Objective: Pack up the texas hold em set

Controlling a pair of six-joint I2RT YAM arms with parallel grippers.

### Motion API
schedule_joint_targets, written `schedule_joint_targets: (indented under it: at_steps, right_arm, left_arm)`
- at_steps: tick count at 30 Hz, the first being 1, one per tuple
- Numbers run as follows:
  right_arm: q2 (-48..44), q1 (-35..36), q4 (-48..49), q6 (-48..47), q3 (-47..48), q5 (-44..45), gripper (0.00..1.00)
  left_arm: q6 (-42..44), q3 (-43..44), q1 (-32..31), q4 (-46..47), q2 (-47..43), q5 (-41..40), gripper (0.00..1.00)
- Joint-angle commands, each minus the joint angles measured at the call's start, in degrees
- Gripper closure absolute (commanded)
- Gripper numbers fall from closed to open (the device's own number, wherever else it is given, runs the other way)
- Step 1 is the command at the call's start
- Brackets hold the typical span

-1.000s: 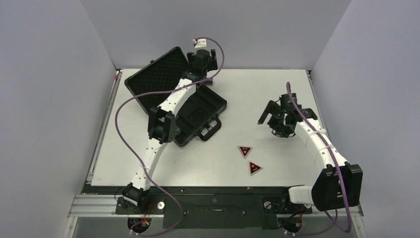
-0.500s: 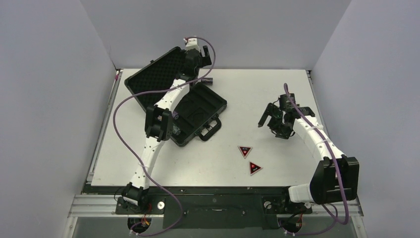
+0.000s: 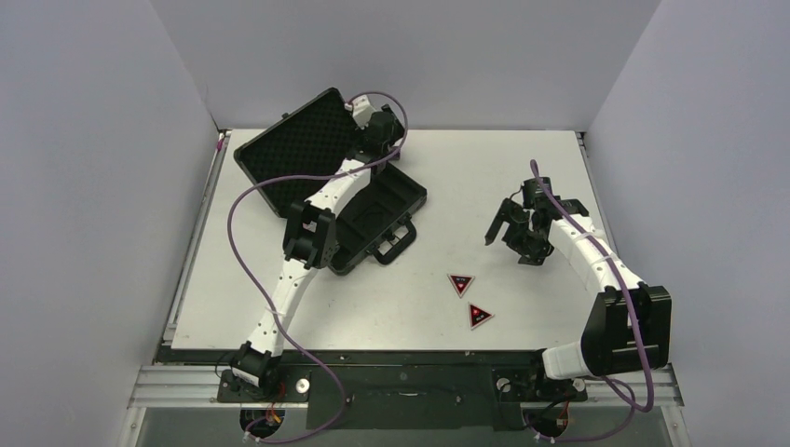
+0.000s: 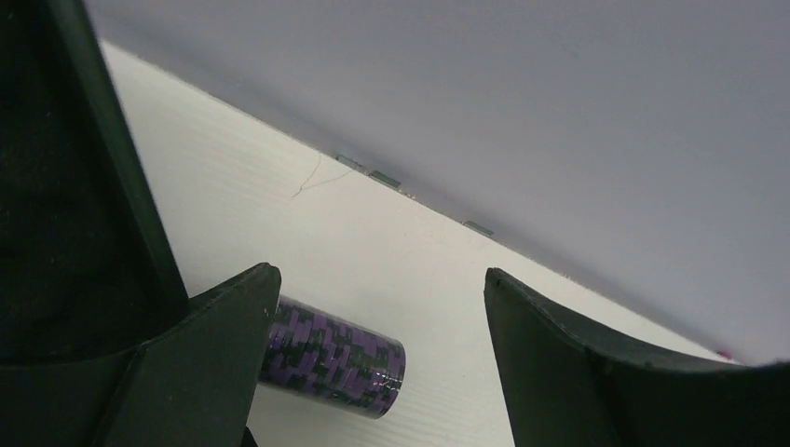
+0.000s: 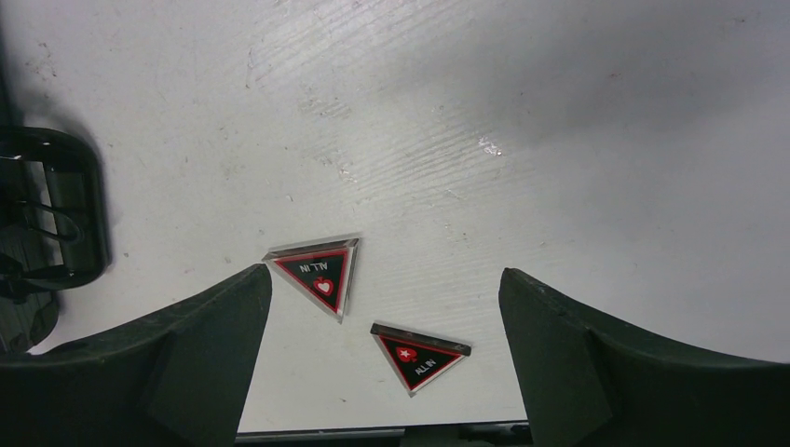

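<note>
Far-left on the table (image 3: 484, 168), the briefcase (image 3: 377, 209) sits open w/ lid up. Left gripper (image 4: 380, 275) is by the lid, jaws spread wide, holding nothing. One purple-black chip stack (image 4: 333, 358) lies sideways on the table btw its fingers. Right gripper (image 5: 384, 275) is also wide open, above the heart token (image 5: 317, 275) and 2nd token (image 5: 419, 354).

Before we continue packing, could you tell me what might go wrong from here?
The chip stack lies on its side beside the open left jaws; a nudge could roll it away. The two triangular tokens lie flat on the table, so the open right jaws may slide them rather than grip. The left arm reaches past the raised briefcase lid and might knock it.
</note>
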Motion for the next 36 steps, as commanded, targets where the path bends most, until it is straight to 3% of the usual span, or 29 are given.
schedule_joint_targets:
  at_steps: [1, 9, 14, 23, 28, 30, 32, 36]
  right_arm:
    - [0.5, -0.3, -0.8, -0.3, 1.2, 1.8, 0.12]
    - [0.1, -0.6, -1.5, -0.2, 0.2, 2.1, 0.12]
    - [-0.2, -1.1, -1.7, -0.4, -1.0, 1.7, 0.12]
    - [-0.9, -2.0, -2.4, -1.5, -2.2, 1.6, 0.12]
    - [-2.1, -3.3, -3.1, -2.3, -3.1, 2.0, 0.12]
    - [-3.0, -4.2, -3.3, -2.5, -3.8, 2.1, 0.12]
    - [-3.8, -5.1, -3.3, -2.7, -4.5, 2.2, 0.12]
    - [-4.8, -6.2, -3.1, -3.2, -5.9, 2.3, 0.12]
  left_arm:
    - [-15.7, -0.4, 1.1, -6.6, 0.4, -7.1, 0.21]
    - [-25.9, 0.7, 2.4, -12.2, 1.6, -9.7, 0.23]
    - [-27.5, 0.6, 3.2, -9.3, 3.1, -4.3, 0.25]
    - [-43.8, 1.6, 3.0, -11.8, 5.4, 0.1, 0.32]
    - [-51.5, 2.9, 2.6, -15.6, 5.4, -4.0, 0.35]
    - [-53.1, -0.4, 2.7, -9.5, 4.7, -6.7, 0.41]
    - [-54.0, -2.3, 2.9, 3.1, 6.5, -7.0, 0.43]
    - [-52.7, 9.5, 3.0, 17.4, 16.3, -8.1, 0.43]
